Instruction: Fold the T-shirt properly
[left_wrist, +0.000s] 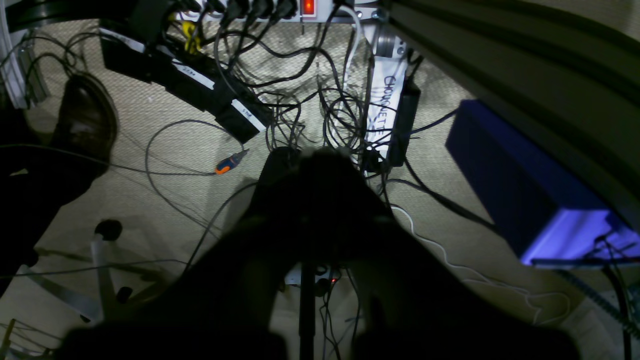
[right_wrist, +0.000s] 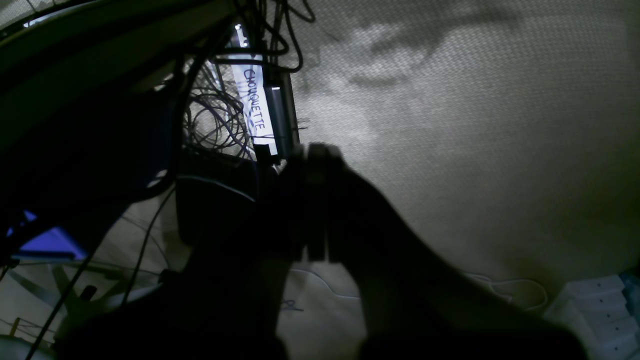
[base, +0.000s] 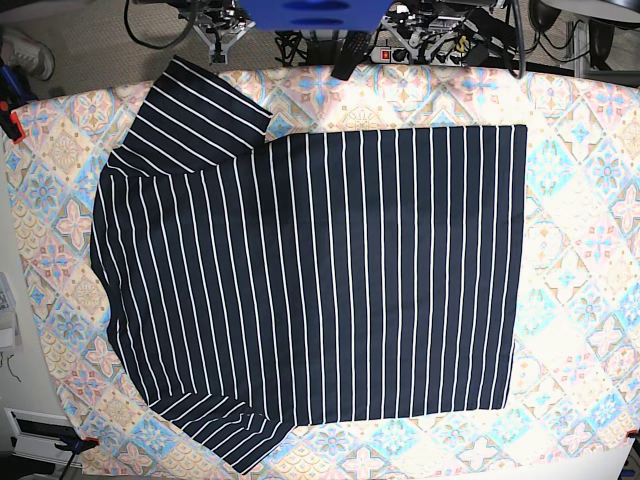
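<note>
Two claws pressed together over cable-strewn floor, left claw, right claw, T-shirt flat on patterned cloth

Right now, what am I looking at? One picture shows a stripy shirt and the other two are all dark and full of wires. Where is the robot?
The robot has two arms, and each arm carries a little camera near its hand. The two dark pictures come from those cameras. Both arms hang off the table's edge, so they see the floor: tangled cables, a blue box and a screwdriver with an orange handle. The dark shape in the middle is the left hand in one picture and the right hand in the other. Both are shut and hold nothing.

The bright picture is taken from above the table. There the T-shirt lies spread flat, not folded yet, on a flowery cloth. The hands do not show in that picture.
</note>
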